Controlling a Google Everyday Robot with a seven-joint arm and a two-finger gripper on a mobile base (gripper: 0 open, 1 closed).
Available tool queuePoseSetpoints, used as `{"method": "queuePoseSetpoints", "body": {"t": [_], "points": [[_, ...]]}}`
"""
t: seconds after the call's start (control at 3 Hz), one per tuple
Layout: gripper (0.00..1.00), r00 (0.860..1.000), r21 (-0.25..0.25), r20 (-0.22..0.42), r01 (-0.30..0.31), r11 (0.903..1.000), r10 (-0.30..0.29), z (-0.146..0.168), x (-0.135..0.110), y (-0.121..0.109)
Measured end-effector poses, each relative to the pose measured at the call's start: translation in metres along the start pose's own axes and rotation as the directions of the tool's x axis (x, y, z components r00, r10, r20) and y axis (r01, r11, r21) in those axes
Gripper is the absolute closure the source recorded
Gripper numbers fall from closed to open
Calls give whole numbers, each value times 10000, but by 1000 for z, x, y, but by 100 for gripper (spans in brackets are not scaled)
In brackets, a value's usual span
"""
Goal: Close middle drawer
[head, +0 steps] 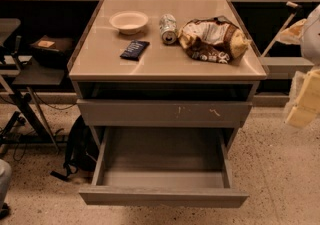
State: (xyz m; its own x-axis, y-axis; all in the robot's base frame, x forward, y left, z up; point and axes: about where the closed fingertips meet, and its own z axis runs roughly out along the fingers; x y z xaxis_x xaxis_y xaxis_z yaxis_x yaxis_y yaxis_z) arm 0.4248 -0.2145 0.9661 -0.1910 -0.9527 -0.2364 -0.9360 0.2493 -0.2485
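The middle drawer [162,196] is pulled far out of the grey-brown cabinet. Its plain flat front faces me and its bare tray interior [162,156] is empty. Above it, the drawer front with pale scratch marks right of centre [165,113] stands out only slightly. My gripper [303,103] is a cream-coloured shape at the right edge of the camera view. It hangs in the air to the right of the cabinet, higher than the scratched front, and is apart from both drawers.
On the cabinet top [100,64] are a white bowl [129,21], a dark packet [134,49], a can on its side [168,28] and a crumpled chip bag [212,39]. A dark backpack [80,149] sits on the floor at the left. Chair legs and cables stand further left.
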Motion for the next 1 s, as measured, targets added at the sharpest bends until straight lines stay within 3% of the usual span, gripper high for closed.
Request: {"method": "queuePoseSetpoints", "body": {"t": [0.33,0.67,1.0], "points": [[0,9950,400,876,454,9982,-488,1,-1,39],[0,9804,1108,1888,357,9932,-563,17,8,84],[0,9552,1493,2840,415,9879,-830,60,-12,118]]}}
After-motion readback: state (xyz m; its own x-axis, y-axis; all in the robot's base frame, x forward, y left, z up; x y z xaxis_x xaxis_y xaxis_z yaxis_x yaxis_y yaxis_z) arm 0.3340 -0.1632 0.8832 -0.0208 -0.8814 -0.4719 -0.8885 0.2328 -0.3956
